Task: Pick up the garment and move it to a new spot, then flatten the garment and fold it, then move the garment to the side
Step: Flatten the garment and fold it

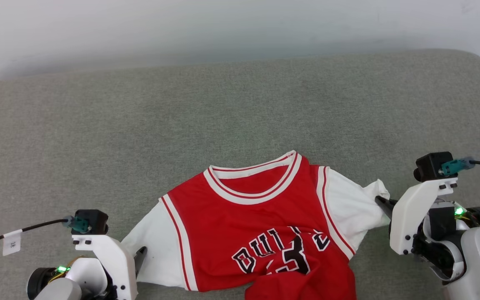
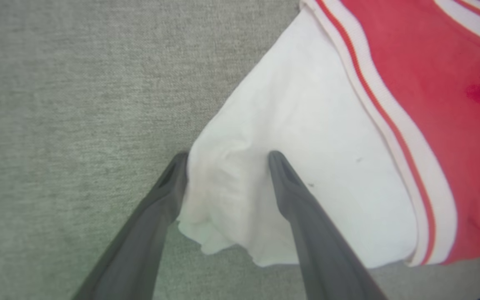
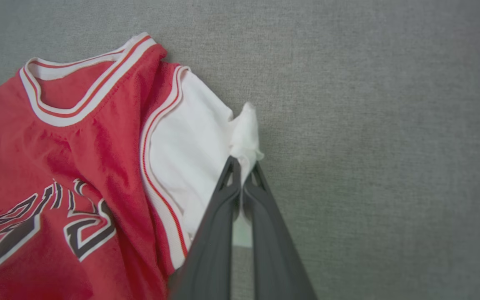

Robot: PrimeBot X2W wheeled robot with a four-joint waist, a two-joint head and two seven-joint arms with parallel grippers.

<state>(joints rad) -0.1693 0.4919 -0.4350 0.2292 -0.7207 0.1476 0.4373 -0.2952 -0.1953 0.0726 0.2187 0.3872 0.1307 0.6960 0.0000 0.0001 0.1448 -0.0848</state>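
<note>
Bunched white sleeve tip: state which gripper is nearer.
Right. The right gripper is shut on that sleeve tip; the left gripper stands open astride the opposite sleeve of the jersey.

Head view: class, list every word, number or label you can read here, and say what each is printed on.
"BULLS": black, white-outlined letters across the chest of the red garment, the last ones creased.
"3": large black number below them, partly under a fold.
White tag on the left arm's cable: marks too small to read.
</note>
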